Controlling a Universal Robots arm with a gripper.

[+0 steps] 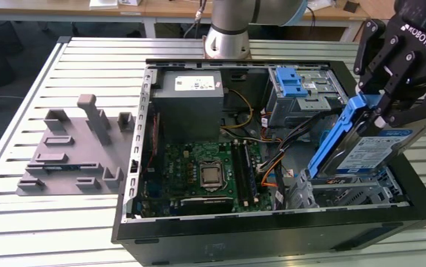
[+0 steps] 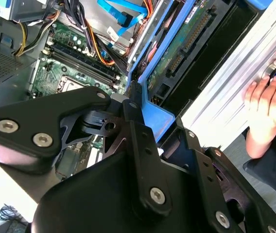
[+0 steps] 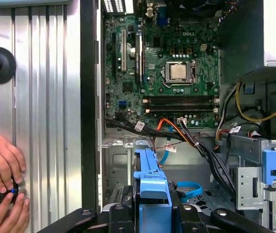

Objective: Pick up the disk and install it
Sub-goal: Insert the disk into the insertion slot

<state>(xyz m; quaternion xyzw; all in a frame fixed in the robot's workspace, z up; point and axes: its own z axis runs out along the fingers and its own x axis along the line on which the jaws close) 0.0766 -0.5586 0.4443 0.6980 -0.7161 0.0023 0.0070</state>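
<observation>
The disk point(image 1: 372, 150) is a silver drive with a white-and-blue label and blue carrier rails. It hangs steeply tilted over the exterior view's right side of the open computer case point(image 1: 272, 225). Its lower end dips toward the metal drive bay point(image 1: 346, 192) at the case's near corner. My gripper point(image 1: 387, 108) is shut on the disk's upper end. The second wrist view shows the disk's point(image 2: 177, 53) green circuit-board underside beyond my black fingers point(image 2: 133, 121). In the first wrist view the blue carrier point(image 3: 150, 179) sits between the fingers, above the bay point(image 3: 123, 155).
Inside the case are a grey power-supply box point(image 1: 191, 100), a metal cage with a blue latch point(image 1: 298, 83), a motherboard point(image 1: 206, 172) and loose cables point(image 3: 177, 133). A grey fixture plate point(image 1: 72, 150) lies on the slatted table. A person's hands point(image 3: 2, 162) hold a black knob beside the case.
</observation>
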